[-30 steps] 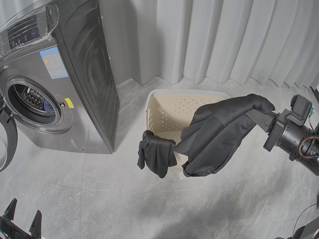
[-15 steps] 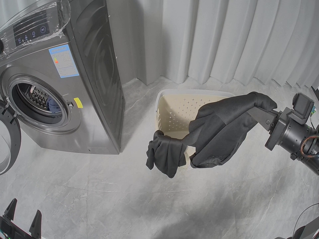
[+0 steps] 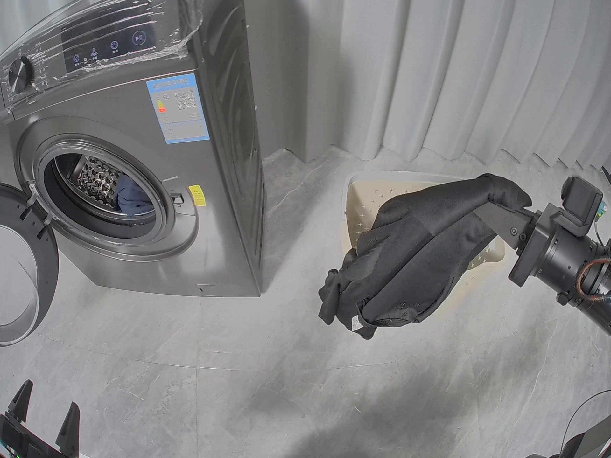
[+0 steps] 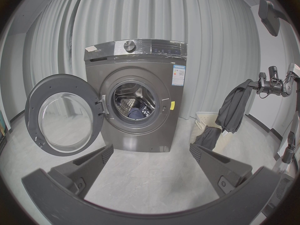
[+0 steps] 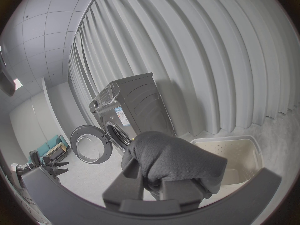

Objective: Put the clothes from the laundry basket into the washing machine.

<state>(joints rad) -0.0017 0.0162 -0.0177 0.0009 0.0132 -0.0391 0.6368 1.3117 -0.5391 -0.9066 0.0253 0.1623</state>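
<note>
- Black garment [image 3: 420, 249]: soft, matte, finely knit cloth in loose folds. It is held in the air above the laundry basket [image 3: 366, 201]. The upper end is bunched, and the rest hangs free; a separate black cloth lies over the basket's rim on the side towards the washing machine [image 3: 159, 179].
- Right gripper [image 5: 153, 177]: its dark, blocky fingers [image 5: 131, 182] are clenched on the garment's upper end. The cloth swells over and between them and hangs away below.
- Left gripper [image 4: 150, 149]: held low and well apart from the garment, facing the machine's front. Its wedge-shaped fingers with ribbed pads are spread wide and hold nothing.
- Laundry basket: cream plastic, rectangular with rounded corners, its walls pierced with small star-shaped holes. It stands on the floor [image 3: 191, 364] just beside the machine.
- Washing machine: grey metal front loader with clear film [image 3: 114, 33] wrinkled over the control panel.
- Door [image 3: 25, 268]: round, with a dark rim and a glass centre, swung fully open.
- Drum [image 3: 95, 176]: perforated steel, with a blue cloth [image 3: 130, 195] lying inside.
- Floor: pale grey, marbled tiles.
- Curtain [image 3: 445, 58]: white, in deep vertical pleats behind the basket.
</note>
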